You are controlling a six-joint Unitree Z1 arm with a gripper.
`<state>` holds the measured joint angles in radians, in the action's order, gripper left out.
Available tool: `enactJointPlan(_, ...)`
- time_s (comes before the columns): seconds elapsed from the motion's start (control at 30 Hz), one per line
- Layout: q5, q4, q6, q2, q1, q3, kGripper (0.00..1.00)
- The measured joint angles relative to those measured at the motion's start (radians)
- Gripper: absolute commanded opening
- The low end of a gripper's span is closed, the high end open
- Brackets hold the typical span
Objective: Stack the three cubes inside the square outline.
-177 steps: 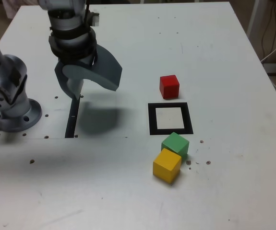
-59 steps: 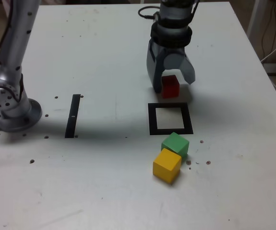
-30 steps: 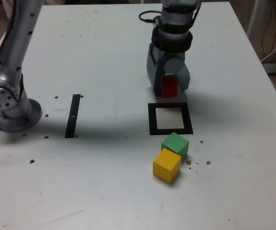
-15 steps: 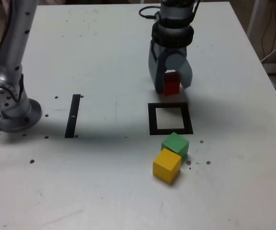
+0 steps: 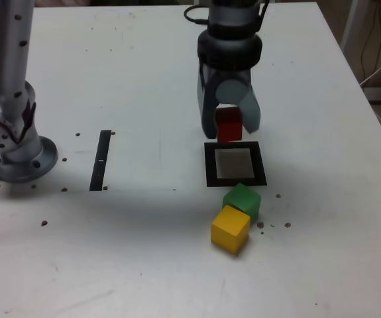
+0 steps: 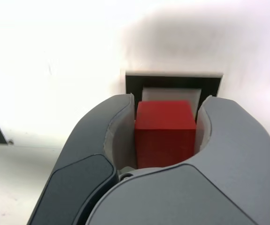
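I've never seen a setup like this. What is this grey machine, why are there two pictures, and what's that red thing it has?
The grey machine is a robot arm bolted to a white table. At its end is a gripper, a two-fingered claw. One picture comes from a camera standing off to the side and shows the whole scene. The other comes from a camera on the arm's wrist, looking out past the claw's fingers.

The claw is shut on a red cube, held off the table just beyond the square outline, a black frame with a white centre. Nearer the side camera, a green cube and a yellow cube sit on the table, touching. A thin black strip lies towards the exterior view's left.
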<state>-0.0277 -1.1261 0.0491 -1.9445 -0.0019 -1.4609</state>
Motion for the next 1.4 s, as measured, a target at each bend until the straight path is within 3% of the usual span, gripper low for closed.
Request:
enactJointPlan(0.23, -0.005, 0.085, 0.044, -0.015, -0.056, 0.06, 0.25)
enactJointPlan(0.73, -0.019, 0.121, 0.051, -0.082, -0.061, 0.074, 0.27)
enactJointPlan(0.8, -0.019, 0.132, 0.052, -0.083, -0.061, 0.076, 0.32)
enactJointPlan(0.87, -0.02, 0.139, 0.052, -0.083, -0.061, 0.078, 0.43)
enactJointPlan(1.07, -0.024, 0.14, 0.052, -0.082, -0.062, 0.081, 0.95)
enactJointPlan(1.13, -0.027, 0.139, 0.053, -0.085, -0.062, 0.085, 0.99)
enactJointPlan(1.4, -0.035, 0.125, 0.073, -0.084, -0.062, 0.098, 1.0)
